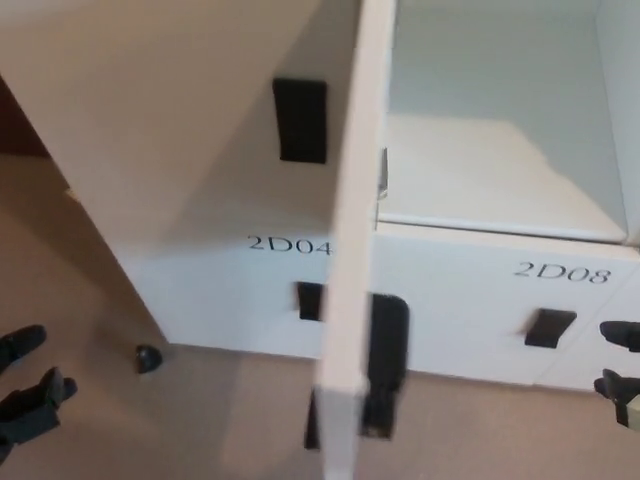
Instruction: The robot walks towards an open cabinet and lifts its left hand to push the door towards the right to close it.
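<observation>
**Door Wide Open, Hands Low**

Head view: The white cabinet (200, 200) fills most of the picture. Its door (350, 250) stands open and points edge-on at the camera, so it looks like a thin white strip running from the top down to the bottom of the picture. A long black handle (385, 365) sits on the door near its lower end, on the right face.

To the right of the door is the open space (500, 130) inside, pale and lit. Below it is a white front marked 2D08 (548, 272), with a black handle (548, 327) under the letters. To the left of the door is a front marked 2D04 (288, 245), with a black handle (309, 300) below it and a taller black handle (300, 120) above.

The floor (200, 420) is tan carpet. A small dark round thing (149, 358) lies on it near the cabinet's left corner.

The left hand (28, 395) is low at the left edge, well apart from the door. Its fingers are spread and it holds nothing. The right hand (622, 365) pokes in at the right edge, near the 2D08 front. Only its fingertips show, but they stand apart with nothing between them.
</observation>
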Controlling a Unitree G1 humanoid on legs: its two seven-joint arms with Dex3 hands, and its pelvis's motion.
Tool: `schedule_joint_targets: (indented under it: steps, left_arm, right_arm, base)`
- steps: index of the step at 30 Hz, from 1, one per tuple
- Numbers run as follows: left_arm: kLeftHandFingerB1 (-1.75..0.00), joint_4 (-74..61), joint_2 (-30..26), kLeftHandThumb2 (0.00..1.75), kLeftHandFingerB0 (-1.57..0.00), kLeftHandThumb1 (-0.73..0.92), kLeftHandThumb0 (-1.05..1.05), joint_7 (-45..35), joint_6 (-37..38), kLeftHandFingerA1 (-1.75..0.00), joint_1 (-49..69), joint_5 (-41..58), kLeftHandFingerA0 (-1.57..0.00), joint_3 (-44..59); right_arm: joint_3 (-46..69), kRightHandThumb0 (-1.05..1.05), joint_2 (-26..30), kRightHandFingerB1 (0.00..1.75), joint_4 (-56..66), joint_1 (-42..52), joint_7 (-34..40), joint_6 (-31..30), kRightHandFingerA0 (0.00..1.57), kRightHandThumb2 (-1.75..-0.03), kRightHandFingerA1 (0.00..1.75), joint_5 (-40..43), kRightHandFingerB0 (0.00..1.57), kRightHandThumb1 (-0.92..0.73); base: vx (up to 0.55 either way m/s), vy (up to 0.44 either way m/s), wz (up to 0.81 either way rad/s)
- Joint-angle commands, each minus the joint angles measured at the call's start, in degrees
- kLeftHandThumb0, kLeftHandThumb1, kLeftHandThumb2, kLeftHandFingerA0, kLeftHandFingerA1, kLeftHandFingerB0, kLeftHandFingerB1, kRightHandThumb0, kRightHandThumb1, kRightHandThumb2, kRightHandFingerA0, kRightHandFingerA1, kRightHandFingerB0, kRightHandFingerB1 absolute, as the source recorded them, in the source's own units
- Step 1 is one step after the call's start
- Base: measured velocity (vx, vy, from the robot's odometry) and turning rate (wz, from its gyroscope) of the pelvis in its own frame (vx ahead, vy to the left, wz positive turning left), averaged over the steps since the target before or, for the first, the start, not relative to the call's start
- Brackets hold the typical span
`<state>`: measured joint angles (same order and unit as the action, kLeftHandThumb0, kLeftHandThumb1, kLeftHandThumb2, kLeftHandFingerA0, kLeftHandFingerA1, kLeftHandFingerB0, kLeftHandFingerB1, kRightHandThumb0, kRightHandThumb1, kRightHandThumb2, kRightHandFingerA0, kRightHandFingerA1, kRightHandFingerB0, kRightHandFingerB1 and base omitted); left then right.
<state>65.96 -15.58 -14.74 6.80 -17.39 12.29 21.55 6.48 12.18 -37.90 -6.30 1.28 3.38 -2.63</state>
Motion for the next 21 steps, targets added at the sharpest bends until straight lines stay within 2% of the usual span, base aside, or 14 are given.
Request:
schedule_joint_targets:
  steps: [1,10,11,14,15,21]
  left_arm:
    - [-0.76,0.2,-1.4,1.33,-0.29,0.20,-0.22,0.3,1.2,-1.12,0.3,0.2,-0.41,0.3]
    - [-0.75,0.3,-1.6,1.32,-0.30,0.19,-0.22,0.8,1.3,-1.13,-0.1,-0.2,-0.43,0.0]
    - [-0.73,0.3,-1.5,1.23,-0.33,0.25,-0.28,0.9,1.1,-1.02,-0.2,0.0,-0.48,0.1]
    - [-0.73,0.2,-1.4,1.23,-0.33,0.25,-0.28,1.0,0.8,-1.02,-0.2,0.2,-0.48,0.2]
    - [-0.75,0.2,-1.5,1.32,-0.30,0.19,-0.23,0.9,0.8,-1.13,-0.2,0.2,-0.42,0.2]
    - [-0.76,0.3,-1.5,1.32,-0.31,0.18,-0.22,0.7,1.4,-1.11,-0.1,0.0,-0.41,0.0]
  right_arm:
    - [-0.1,-0.03,0.4,0.53,-0.4,-0.8,0.3,-0.2,0.70,-0.61,0.57,-0.3,0.49,-0.76]
    - [-0.2,-0.02,0.4,0.54,-0.9,-1.9,0.4,-0.4,0.71,-0.61,0.58,-0.3,0.51,-0.76]
    - [-0.3,-0.02,0.5,0.54,-1.0,-1.9,0.5,-0.1,0.72,-0.61,0.57,-0.5,0.51,-0.75]
    - [-0.5,-0.02,0.6,0.54,-1.2,-1.9,0.6,0.4,0.72,-0.61,0.57,-0.8,0.51,-0.75]
    - [-0.5,-0.03,0.6,0.54,-1.1,-1.9,0.5,0.4,0.71,-0.61,0.57,-0.8,0.51,-0.75]
    - [-0.4,-0.02,0.7,0.54,-1.4,-2.0,0.6,0.4,0.71,-0.61,0.58,-0.4,0.50,-0.75]
  base:
    - [0.09,-0.084,-0.10]
    - [0.06,-0.152,0.04]
    - [0.03,-0.191,0.06]
    - [0.03,-0.209,-0.16]
    - [0.01,-0.277,0.49]
    - [0.01,-0.237,-0.04]
